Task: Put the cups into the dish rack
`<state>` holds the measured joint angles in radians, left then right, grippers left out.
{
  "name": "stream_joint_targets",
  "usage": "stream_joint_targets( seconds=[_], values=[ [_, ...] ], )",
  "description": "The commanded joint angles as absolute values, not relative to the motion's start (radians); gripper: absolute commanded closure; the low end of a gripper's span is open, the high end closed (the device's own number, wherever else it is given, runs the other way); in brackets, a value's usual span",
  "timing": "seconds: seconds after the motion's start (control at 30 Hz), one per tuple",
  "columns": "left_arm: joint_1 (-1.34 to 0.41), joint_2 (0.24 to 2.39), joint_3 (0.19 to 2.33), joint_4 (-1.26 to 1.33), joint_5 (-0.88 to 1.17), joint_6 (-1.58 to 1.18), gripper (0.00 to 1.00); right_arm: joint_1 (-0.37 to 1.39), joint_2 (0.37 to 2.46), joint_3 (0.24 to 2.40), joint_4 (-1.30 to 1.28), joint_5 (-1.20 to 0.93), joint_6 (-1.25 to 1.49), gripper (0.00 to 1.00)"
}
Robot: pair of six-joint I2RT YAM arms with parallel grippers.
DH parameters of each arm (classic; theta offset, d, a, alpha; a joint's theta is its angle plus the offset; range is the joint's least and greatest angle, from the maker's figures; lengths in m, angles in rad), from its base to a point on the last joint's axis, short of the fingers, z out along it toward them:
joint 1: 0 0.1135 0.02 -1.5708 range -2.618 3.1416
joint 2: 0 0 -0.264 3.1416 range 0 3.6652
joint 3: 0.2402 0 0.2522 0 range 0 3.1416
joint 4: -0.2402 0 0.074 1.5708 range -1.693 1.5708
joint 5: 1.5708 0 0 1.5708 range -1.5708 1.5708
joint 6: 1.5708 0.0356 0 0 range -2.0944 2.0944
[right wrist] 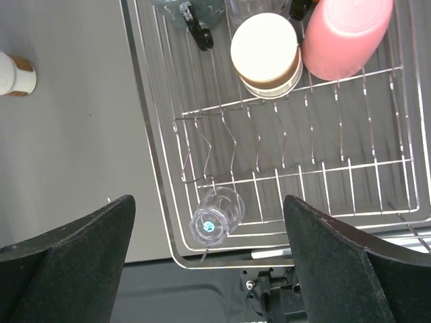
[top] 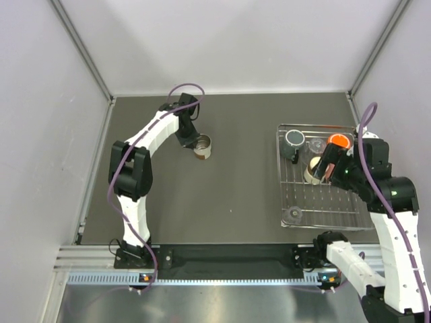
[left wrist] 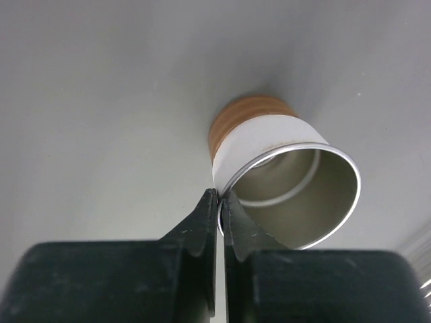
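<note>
Cup [left wrist: 283,175], steel-lined, white wall: near rim pinched by left hand [left wrist: 219,208], tabletop [top: 236,195] below. Thin rim grip likely slippery; lift straight, carry slowly, keep upright. Dish rack [top: 281,175] well off to hand's right. Right hand [right wrist: 209,202] spread wide over rack, holding nothing.

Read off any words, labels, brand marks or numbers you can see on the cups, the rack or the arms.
None: no legible text in any view.
Steel cup, pinched at its rim by the left hand: its white band is blank.
Clear cup in the dish rack: a small blue spot on its base, too small to read.
Pink cup and cream-bottomed cup: plain.
</note>
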<state>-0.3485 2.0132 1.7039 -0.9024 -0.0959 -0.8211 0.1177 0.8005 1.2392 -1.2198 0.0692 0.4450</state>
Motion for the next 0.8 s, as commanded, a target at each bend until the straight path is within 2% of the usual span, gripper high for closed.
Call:
stream_joint_targets(
  seconds=[0.0,0.23,0.3,0.4,0.43,0.53,0.57,0.63,0.77],
  values=[
    [-0.344,1.977,1.743,-0.928,-0.104,-0.792,1.00,0.121,0.819,1.279,-1.201,0.025,0.434,0.10],
    [-0.344,1.844,1.789,-0.939,-0.005,-0.743,1.00,0.121,0.879,1.310,-1.143,-0.135,0.399,0.07],
    [-0.344,1.769,1.776,-0.905,0.137,-0.723,1.00,0.121,0.896,1.319,-1.099,-0.234,0.388,0.05],
    [-0.336,1.660,1.705,-0.768,0.315,-0.715,1.00,0.121,0.925,1.325,-1.013,-0.401,0.397,0.01],
    [-0.336,1.632,1.675,-0.720,0.447,-0.742,1.00,0.120,0.940,1.319,-0.985,-0.449,0.405,0.01],
    [-0.336,1.502,1.524,-0.449,0.662,-0.866,1.00,0.121,0.965,1.295,-0.832,-0.656,0.484,0.00],
    [-0.336,1.432,1.438,-0.285,0.693,-0.906,1.00,0.121,0.966,1.284,-0.781,-0.701,0.511,0.00],
    [-0.336,1.366,1.363,-0.146,0.745,-1.015,1.00,0.124,0.966,1.246,-0.608,-0.808,0.599,0.00],
    [-0.336,1.231,1.246,0.024,0.785,-1.112,1.00,0.153,0.999,1.235,-0.358,-0.923,0.724,0.00]
  ],
)
